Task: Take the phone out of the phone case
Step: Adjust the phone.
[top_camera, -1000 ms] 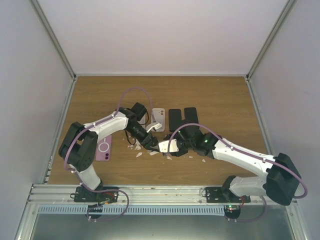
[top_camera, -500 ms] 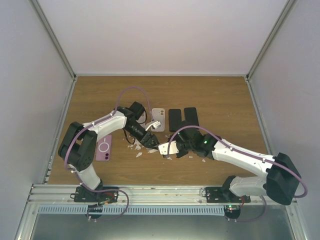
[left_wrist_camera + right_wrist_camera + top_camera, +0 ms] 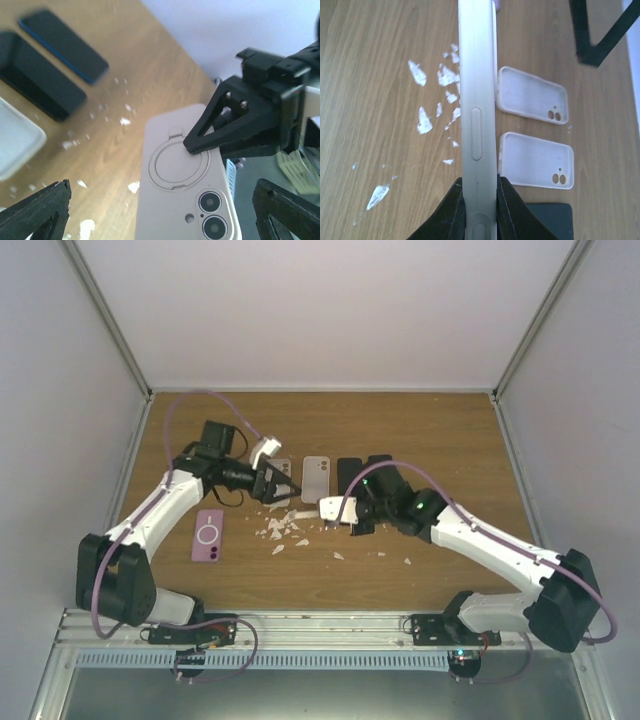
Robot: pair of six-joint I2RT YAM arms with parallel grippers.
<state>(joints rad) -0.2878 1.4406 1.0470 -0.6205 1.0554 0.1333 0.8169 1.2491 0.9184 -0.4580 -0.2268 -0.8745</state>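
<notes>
Obs: counter (image 3: 380, 75) wood-grain, matt, fine streaks. phone case (image 3: 477, 100) between right fingers (image 3: 451, 212): pale grey, matt, smooth, looks like soft plastic. Fingers black plastic, matt. flakes (image 3: 423, 121) left of those fingers: white, chalky, rough-edged. empty cases (image 3: 532, 95) to their right: white, matt, speckled inside. dark phones (image 3: 45, 85) beyond left fingers (image 3: 35, 210): black, glossy.

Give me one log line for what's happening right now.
left gripper: open, apart from cased phone | right gripper: shut on cased phone, edge-up | extraction: not done | nearby: two empty cases
</notes>
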